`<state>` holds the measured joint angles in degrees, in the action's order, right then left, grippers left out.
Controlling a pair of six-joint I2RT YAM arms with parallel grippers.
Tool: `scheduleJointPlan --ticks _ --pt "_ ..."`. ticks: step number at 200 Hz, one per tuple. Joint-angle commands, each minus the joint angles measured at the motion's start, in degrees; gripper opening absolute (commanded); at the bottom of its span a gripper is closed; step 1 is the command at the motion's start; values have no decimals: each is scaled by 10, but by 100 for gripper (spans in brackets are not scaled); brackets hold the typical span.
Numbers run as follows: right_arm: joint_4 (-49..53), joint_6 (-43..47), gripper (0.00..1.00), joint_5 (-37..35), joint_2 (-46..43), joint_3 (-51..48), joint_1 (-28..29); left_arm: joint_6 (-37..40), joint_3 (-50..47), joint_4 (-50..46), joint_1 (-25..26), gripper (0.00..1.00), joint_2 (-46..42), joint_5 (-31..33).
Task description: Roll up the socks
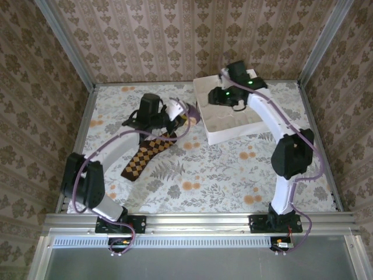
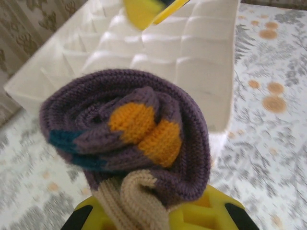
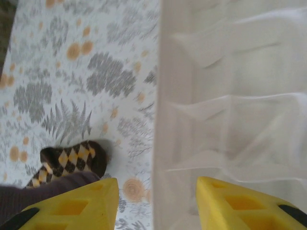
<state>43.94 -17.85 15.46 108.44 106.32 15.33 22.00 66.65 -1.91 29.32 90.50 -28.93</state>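
The purple sock point(image 2: 129, 129), with orange and blue patches, is wound into a roll. My left gripper point(image 2: 153, 215) is shut on it at its cream cuff, and holds it just left of the white box point(image 1: 230, 114). In the top view the left gripper point(image 1: 180, 115) sits beside the box's left edge. The brown sock point(image 1: 148, 153) with orange-yellow diamonds lies flat on the table under the left arm, and its toe point(image 3: 72, 160) shows in the right wrist view. My right gripper point(image 3: 156, 201) is open over the box's left rim, with nothing between its fingers.
The white box point(image 3: 235, 96) is a shallow moulded tray with ridged cells, standing at the back centre-right. The floral tablecloth point(image 1: 233, 169) covers the table, and patterned walls close it in on three sides. A metal rail point(image 1: 198, 220) runs along the near edge.
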Motion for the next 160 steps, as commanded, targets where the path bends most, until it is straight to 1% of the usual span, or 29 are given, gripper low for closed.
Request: scheduleJointPlan --ticks 1,19,48,68,102,119,133,160 --pt "36 23 44 -5 -41 -38 -50 40 93 -49 23 0 62 16" --pt "39 38 39 -18 -60 -80 -86 68 183 -87 41 0 130 27" --pt "3 50 34 -27 -87 -172 -117 96 324 -135 69 0 238 45" --pt "-24 55 34 -25 -87 -216 -124 113 419 -166 82 0 312 55" --pt "-37 65 33 -13 -63 -236 -124 119 572 -237 87 0 421 61" --pt "-45 66 33 -13 -58 -244 -124 126 619 -266 90 0 455 64" --pt "-52 66 33 -14 -56 -251 -124 138 638 -292 92 0 472 73" --pt "-53 72 33 -21 -43 -255 -124 153 612 -303 93 0 461 86"
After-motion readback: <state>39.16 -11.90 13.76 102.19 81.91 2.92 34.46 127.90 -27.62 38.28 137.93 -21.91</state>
